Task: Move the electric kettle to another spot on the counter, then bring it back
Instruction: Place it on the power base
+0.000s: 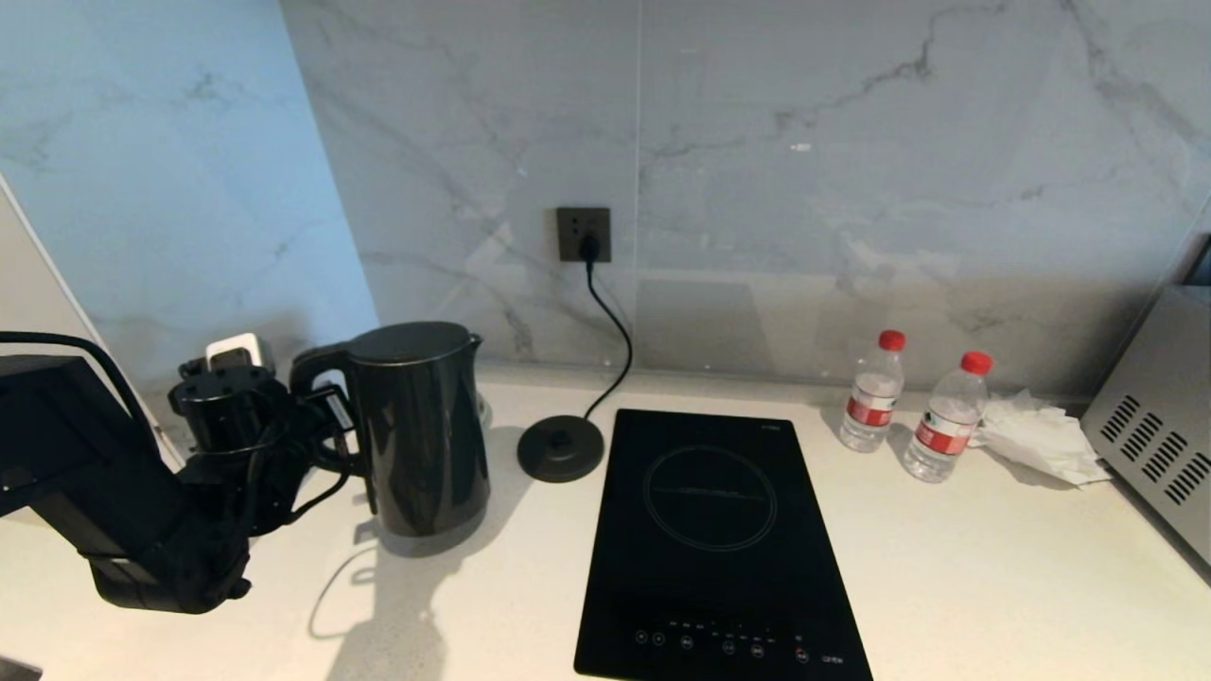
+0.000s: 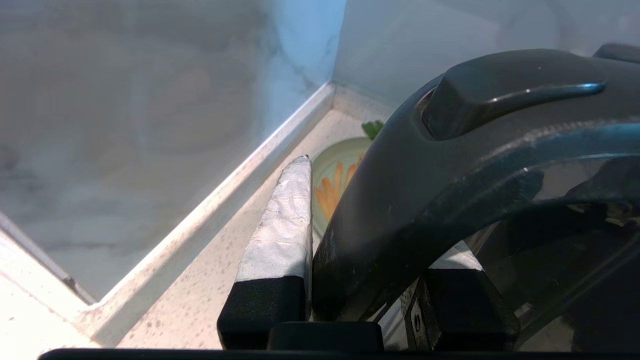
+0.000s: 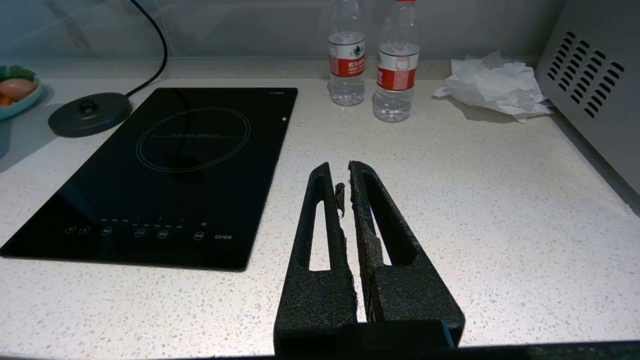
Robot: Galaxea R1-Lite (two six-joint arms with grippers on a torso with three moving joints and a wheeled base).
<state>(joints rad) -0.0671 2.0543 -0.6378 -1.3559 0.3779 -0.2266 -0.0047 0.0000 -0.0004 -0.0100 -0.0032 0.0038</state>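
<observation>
My right gripper [image 3: 345, 182] hangs idle nearest me over the counter [image 1: 946, 586], an off-white, finely speckled stone slab, its two rough black slotted fingers drawn together on nothing. The landmark is the induction hob [image 1: 714, 539], a flat rectangle of glossy black glass with a thin ring printed on it and a row of touch icons along its near edge. To the left of the hob is the electric kettle [image 1: 421, 430], a tall, smooth, shiny black cylinder with a flat round lid and a small spout, held upright a little above the counter. My left gripper [image 1: 326, 426] reaches in from the side of the kettle away from the hob and is clamped around its black loop handle [image 2: 400, 200]; in the left wrist view a finger [image 2: 282, 220] with a pale, cloth-textured pad presses against the outside of the curved, glossy handle, the other sitting inside the loop. Just off the hob's far left corner lies the base disc [image 1: 560, 447], low, round and matt black, apart from the kettle, its cord [image 1: 615, 331] curving up to a dark wall socket [image 1: 584, 234]. Right of the hob stand two clear, red-capped water bottles [image 1: 872, 392], then crumpled white paper [image 1: 1036, 437] and a grey metal appliance [image 1: 1159, 426] with slotted vents. Behind the kettle a pale dish [image 2: 332, 185] holding orange and green pieces sits near the grey-veined marble wall [image 1: 804, 142].
</observation>
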